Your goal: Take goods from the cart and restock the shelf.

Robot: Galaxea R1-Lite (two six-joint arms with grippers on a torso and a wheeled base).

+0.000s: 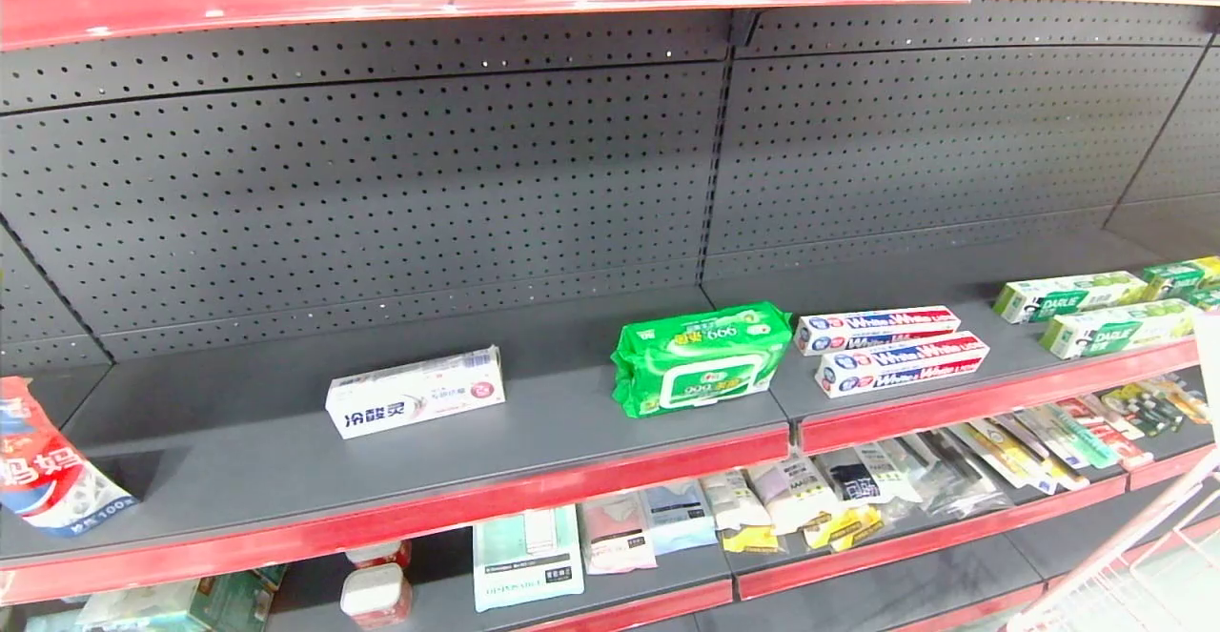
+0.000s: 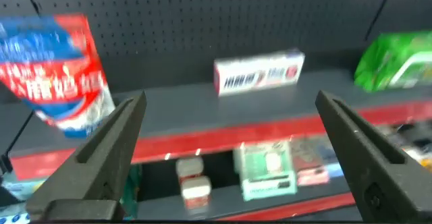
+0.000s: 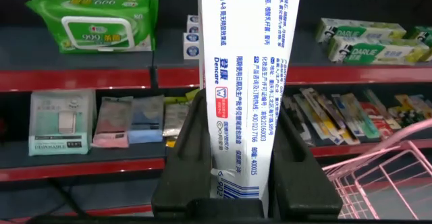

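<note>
My right claw pinches a white toothpaste box upright before the shelf — the pink cart just beside it — while my left claw hangs spread wide, facing that shelf.

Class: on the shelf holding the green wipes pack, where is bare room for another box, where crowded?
Bare: between red-and-blue bag and white toothpaste box; between that box and green wipes pack. Crowded: rightward, the red-white-blue toothpaste cartons.

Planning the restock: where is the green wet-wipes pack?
Head view: the green plastic wet-wipes pack lies right of centre on the grey metal shelf, between a white toothpaste box and two red-and-blue boxes.
</note>
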